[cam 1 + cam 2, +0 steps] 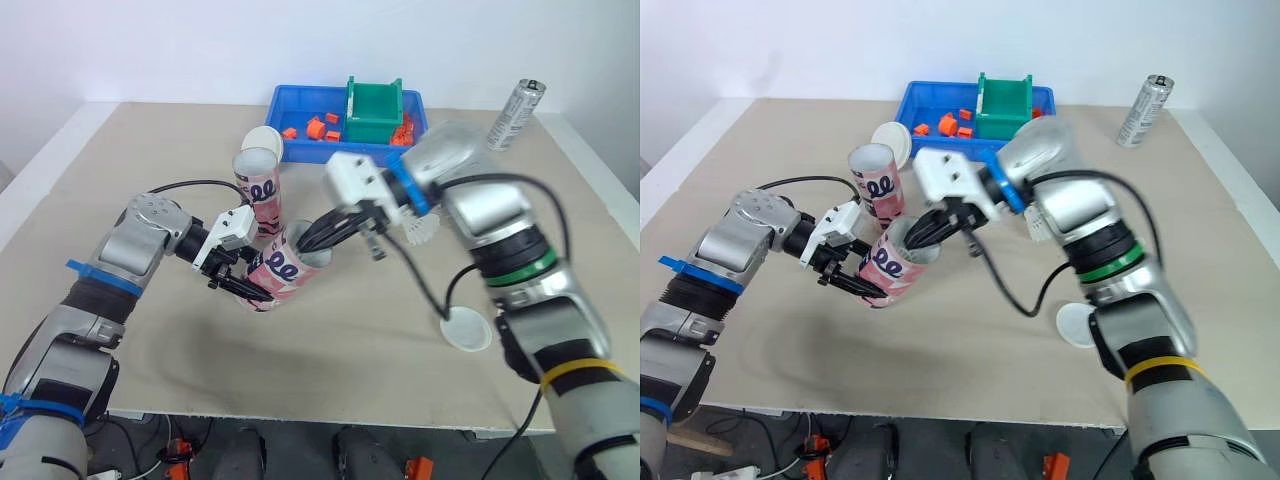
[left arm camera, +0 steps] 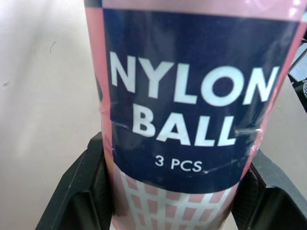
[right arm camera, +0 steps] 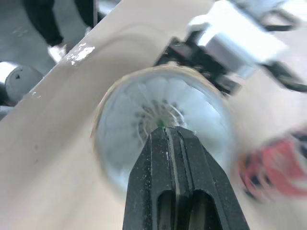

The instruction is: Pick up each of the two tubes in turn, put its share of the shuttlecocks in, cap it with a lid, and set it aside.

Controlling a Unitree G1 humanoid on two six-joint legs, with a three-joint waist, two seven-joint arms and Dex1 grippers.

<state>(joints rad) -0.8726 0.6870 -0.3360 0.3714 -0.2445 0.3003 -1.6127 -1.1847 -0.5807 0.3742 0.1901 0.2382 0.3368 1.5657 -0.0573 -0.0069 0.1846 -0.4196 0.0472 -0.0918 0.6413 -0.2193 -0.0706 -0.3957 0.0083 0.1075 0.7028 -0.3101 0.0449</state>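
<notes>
Although the right arm crosses in front of it, the tilted tube (image 1: 280, 268) is plain in the head views, near the middle of the table (image 1: 330, 365), with its open mouth raised toward the right arm. The left gripper (image 1: 238, 284) is clamped round its lower end and hides that end. The right gripper (image 1: 312, 240) reaches to the tube's mouth, where its fingertips are hard to pick out against the rim. Toward the far edge a second tube (image 1: 260, 185) stands upright, with a white lid (image 1: 265, 140) just behind it beside the blue bin (image 1: 290, 100). The bin's orange pieces are too small to name, and a green box (image 1: 372, 115) sits in it. A loose shuttlecock (image 1: 423, 232) is half hidden behind the right arm. Another lid (image 1: 468, 328) lies flat toward the near right corner, and a can (image 1: 516, 115) stands near the far right corner, its label unreadable. The dark loops on both tubes cannot be read here. From the left wrist, the tube sits between two black pads (image 2: 81, 191) that press its sides, its top and bottom cut off. A navy panel reads "NYLON BALL" and "3 PCS" in white, above a pink grid. From the right wrist, that gripper's fingers (image 3: 163, 163) are pressed together, nothing visible between them. Their tips are at the centre of a white shuttlecock (image 3: 139, 105) seated inside the tube's mouth, and the left gripper beyond is blurred.
</notes>
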